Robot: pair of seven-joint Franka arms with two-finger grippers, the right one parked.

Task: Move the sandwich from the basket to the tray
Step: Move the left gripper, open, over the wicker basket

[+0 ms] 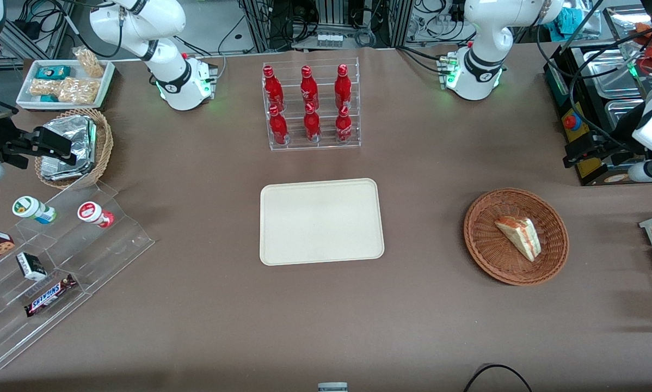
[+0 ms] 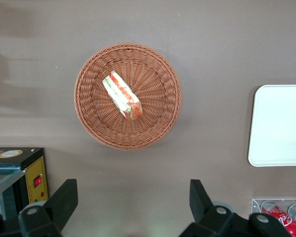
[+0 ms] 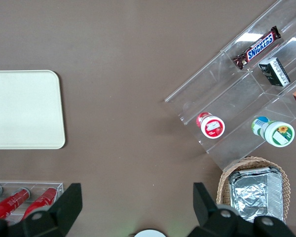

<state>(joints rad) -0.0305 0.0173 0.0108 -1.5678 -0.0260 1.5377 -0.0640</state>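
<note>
A smooth cream tray with rounded corners and a low rim lies flat on the matte brown desk. Toward the working arm's end sits the round basket of tight reddish-brown wicker — shallow, plate-like. In it lies the sandwich, a pale bread wedge striped red-orange and green. The gripper hangs high above the desk beside the basket — black fingers spread wide, grasping nothing.

The basket is rough woven wicker, the tray smooth matt plastic. The sandwich wears glossy clear wrap. A matt brown covering, seemingly paper, spreads over the worktop; the gripper, high above it, looks black matt plastic.
</note>
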